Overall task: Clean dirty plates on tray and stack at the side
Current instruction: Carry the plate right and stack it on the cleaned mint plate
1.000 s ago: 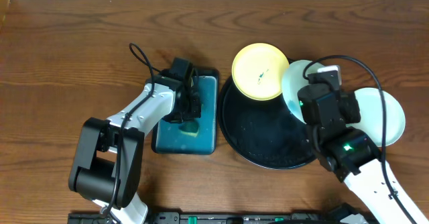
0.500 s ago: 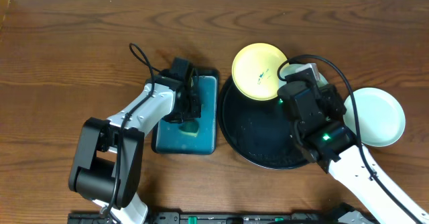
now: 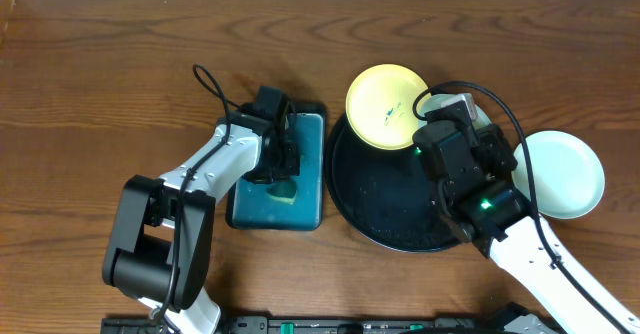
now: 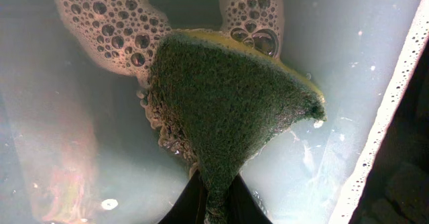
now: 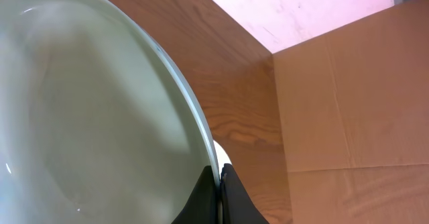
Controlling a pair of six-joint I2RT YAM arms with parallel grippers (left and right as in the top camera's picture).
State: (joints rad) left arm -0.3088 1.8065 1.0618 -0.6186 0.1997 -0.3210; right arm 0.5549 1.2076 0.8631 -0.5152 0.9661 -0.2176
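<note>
Since a second ago the right pincer (image 5: 218, 184) has swung left over the large round black tray (image 3: 390, 209), jaws clamped on the rim of a pale mint-white round plate (image 5: 87, 117). Centre left, the left pincer (image 4: 211, 207) pinches a green-and-yellow sponge (image 4: 228, 96) in the foamy rectangular teal tray (image 3: 310, 144). Three plates: the held one, a smeared pale yellow plate (image 3: 385, 106) on the black tray's upper rim, another mint plate (image 3: 565, 174) on the wooden table (image 3: 100, 64), far right.

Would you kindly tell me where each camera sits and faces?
Overhead: above the table, facing straight down; both arms and black tray show.
Left wrist: faces down at the sponge in soapy water, left gripper pinching it.
Right wrist: looks along the right gripper clamping a mint plate by its rim.
Shared: overhead shows the sponge.
</note>
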